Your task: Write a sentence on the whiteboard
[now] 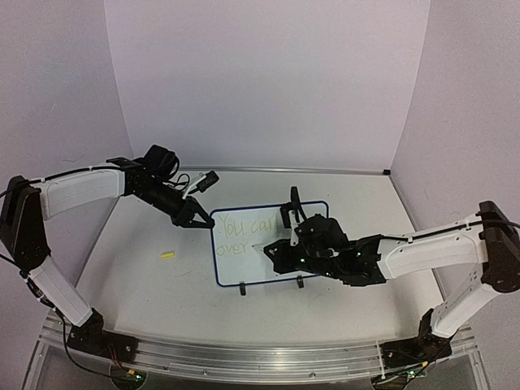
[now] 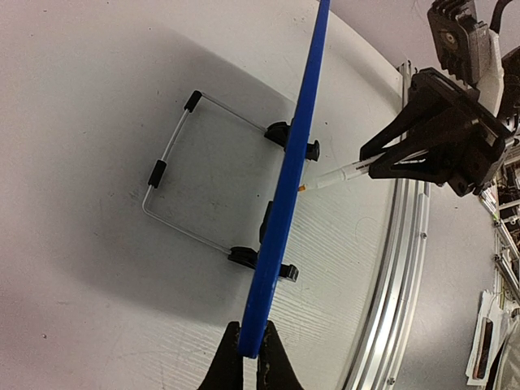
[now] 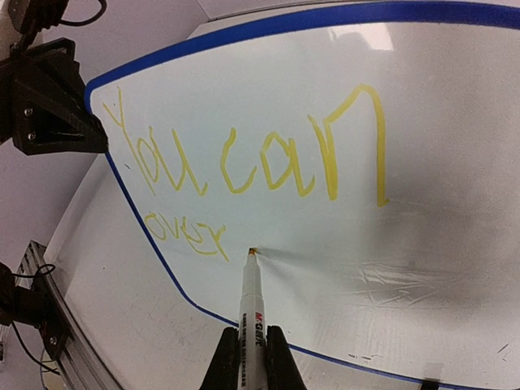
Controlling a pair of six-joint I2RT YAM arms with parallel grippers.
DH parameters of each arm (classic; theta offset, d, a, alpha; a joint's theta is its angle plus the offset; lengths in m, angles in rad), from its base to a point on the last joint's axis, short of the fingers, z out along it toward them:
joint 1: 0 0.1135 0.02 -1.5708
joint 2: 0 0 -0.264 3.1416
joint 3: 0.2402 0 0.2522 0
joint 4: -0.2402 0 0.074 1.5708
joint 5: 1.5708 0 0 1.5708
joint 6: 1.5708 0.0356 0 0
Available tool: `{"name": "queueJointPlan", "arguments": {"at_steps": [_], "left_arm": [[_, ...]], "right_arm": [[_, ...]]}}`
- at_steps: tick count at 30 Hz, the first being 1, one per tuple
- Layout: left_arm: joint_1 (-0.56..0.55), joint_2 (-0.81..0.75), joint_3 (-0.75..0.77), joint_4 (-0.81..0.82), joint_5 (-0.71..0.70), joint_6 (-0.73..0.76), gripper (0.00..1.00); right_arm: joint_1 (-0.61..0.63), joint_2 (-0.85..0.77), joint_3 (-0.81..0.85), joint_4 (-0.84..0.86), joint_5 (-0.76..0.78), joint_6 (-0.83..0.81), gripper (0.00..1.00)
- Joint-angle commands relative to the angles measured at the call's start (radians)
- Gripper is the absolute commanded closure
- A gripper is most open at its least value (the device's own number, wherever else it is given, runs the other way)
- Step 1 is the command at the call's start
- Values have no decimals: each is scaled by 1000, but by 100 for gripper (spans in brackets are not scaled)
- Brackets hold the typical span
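Note:
The whiteboard (image 1: pixel 240 264) stands tilted on its black feet, blue-framed, in the middle of the table. Yellow writing (image 3: pixel 244 154) on it reads "You can" with "over" on the line below. My left gripper (image 2: pixel 250 353) is shut on the board's blue frame (image 2: pixel 296 146) at its upper-left corner; in the top view the left gripper (image 1: pixel 197 221) meets that corner. My right gripper (image 3: pixel 252 357) is shut on a white marker (image 3: pixel 249 301). The marker's tip touches the board just right of "over". From above, the right gripper (image 1: pixel 272 253) covers the board's lower middle.
A small yellow piece (image 1: pixel 167 254) lies on the table left of the board. A wire stand (image 2: pixel 175 175) props the board from behind. An aluminium rail (image 1: pixel 260 357) runs along the near edge. Walls close in the back and both sides.

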Motion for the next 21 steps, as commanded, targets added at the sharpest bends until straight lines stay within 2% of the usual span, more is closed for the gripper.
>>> {"name": "queueJointPlan", "arguments": {"at_steps": [1, 21], "left_arm": [[-3, 18, 8, -33, -98, 24, 100], [-3, 19, 10, -35, -97, 25, 100]], "right_arm": [[-5, 18, 46, 39, 33, 0, 100], [-5, 29, -3, 22, -21, 34, 100]]}}
